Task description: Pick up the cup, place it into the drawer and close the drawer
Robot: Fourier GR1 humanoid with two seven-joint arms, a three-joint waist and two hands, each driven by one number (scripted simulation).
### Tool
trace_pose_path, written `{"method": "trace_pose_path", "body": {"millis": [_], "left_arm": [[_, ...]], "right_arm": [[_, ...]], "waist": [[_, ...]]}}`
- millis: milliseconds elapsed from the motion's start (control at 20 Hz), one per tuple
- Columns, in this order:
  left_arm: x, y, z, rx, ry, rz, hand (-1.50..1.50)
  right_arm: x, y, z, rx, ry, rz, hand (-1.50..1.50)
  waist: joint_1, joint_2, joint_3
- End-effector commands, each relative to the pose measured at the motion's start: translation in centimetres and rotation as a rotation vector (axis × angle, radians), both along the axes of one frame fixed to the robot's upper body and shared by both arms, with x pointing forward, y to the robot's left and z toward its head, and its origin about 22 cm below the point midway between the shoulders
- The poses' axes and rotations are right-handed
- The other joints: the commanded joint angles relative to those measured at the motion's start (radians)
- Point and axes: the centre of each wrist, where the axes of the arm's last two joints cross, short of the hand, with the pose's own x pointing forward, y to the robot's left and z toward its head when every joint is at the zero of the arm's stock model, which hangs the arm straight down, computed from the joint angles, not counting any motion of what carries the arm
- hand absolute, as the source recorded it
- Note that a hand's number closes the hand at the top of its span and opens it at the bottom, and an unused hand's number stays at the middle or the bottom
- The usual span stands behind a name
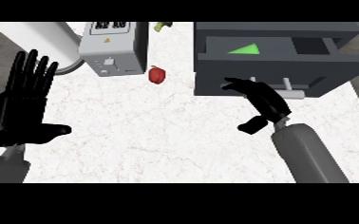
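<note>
A dark grey drawer unit (210, 78) stands at the upper right of the counter with its drawer pulled out. Inside the drawer lies a green cup (245, 50), seen as a green wedge. My right hand (261, 99) is in front of the drawer's front panel, fingers relaxed and stretched toward the panel's left part, holding nothing. The pale handle (289, 93) of the drawer sits just right of that hand. My left hand (26, 99) rests open at the left edge, fingers up.
A grey box-shaped appliance (111, 47) stands at the upper middle-left, with a small red fruit (157, 74) just right of it. A white cylinder (43, 40) stands at the top left. A green item (163, 26) peeks in at the top edge.
</note>
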Motion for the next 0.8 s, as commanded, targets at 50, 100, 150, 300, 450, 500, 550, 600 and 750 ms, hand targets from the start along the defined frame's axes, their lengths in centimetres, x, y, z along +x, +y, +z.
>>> {"method": "trace_pose_path", "body": {"millis": [50,100,150,300,450,500,550,600,750], "left_arm": [[-1.0,1.1,0.8,-0.008,0.002,-0.009,-1.5],[-1.8,2.2,-0.6,-0.006,-0.001,0.002,-1.5],[-1.7,2.2,-1.4,-0.014,-0.003,0.002,-1.5],[-1.0,2.4,-0.4,-0.013,0.0,-0.009,-1.5],[-0.5,1.7,-0.9,-0.021,-0.009,-0.03,-1.5],[0.0,1.9,0.3,-0.007,-0.023,-0.031,-1.5],[-1.5,3.6,-1.0,-0.013,-0.022,-0.03,-1.5],[-0.4,1.5,-1.2,-0.022,-0.024,-0.04,-1.5],[-1.2,1.2,-1.0,-0.02,-0.012,-0.044,-1.5]], "right_arm": [[2.7,2.0,-1.4,-0.004,0.041,-0.001,-1.5],[3.6,-0.3,-1.7,0.011,0.037,-0.01,-1.5],[3.8,1.1,-2.1,0.021,0.038,-0.003,-1.5],[5.8,-0.5,-1.7,0.037,0.068,-0.014,-1.5],[6.8,-1.2,-1.6,0.065,0.075,-0.012,-1.5],[7.7,-2.1,-0.1,0.095,0.066,-0.036,-1.5],[7.5,-3.2,-0.7,0.072,0.085,-0.044,-1.5],[8.9,-2.5,1.4,0.052,0.081,-0.035,-1.5],[9.2,-4.2,2.0,0.056,0.091,-0.034,-1.5]], "waist": [[0.0,-0.001,0.0],[0.006,0.002,0.0],[0.001,0.001,0.0],[0.009,0.005,0.001],[0.018,0.01,0.001],[0.022,0.012,0.002],[0.031,0.013,0.002],[0.032,0.016,0.002],[0.041,0.016,0.002]]}}
